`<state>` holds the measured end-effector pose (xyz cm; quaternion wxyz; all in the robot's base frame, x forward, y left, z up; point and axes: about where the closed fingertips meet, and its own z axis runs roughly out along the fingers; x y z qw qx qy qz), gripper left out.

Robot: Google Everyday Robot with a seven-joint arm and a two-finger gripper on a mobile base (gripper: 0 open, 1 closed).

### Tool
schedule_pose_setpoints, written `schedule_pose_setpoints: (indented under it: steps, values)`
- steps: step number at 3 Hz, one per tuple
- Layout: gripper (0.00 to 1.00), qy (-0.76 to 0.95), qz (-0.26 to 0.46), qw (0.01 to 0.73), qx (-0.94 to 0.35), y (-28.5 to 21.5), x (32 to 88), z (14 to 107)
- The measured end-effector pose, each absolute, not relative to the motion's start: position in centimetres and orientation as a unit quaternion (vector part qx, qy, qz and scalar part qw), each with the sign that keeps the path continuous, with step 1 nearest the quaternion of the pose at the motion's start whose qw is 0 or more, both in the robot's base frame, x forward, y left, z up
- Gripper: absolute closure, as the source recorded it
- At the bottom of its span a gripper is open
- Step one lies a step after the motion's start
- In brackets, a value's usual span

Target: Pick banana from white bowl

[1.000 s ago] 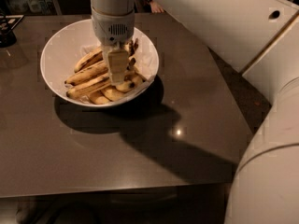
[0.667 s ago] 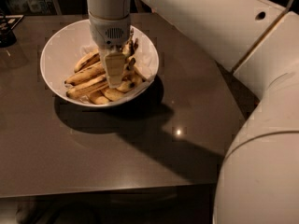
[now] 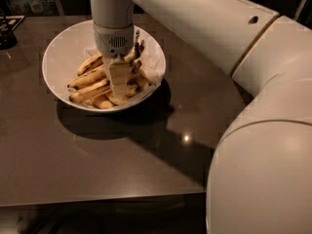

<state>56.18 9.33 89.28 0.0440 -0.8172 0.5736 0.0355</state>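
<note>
"Several bananas lie in that white bowl. Where's the gripper?"

"The gripper is down inside the bowl, pointing straight down, its tip among the fruit near the middle."

"Is it holding anything?"

"I cannot tell, its own body hides that. The banana, the streaked one with the long dark stem, stands tilted at the bowl's far right side, just beside the gripper."

"And the bowl?"

"It's on the dark table, toward the back left. The white arm reaches over from the right."
</note>
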Motion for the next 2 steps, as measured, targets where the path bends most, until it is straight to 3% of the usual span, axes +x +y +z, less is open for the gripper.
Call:
schedule_pose_setpoints:
  steps: [1,2]
  values:
    - [0.42,0.576,0.042,0.037,-0.816,9.24,56.32,88.32]
    - [0.61,0.579,0.039,0.036,-0.814,8.92,56.28,88.23]
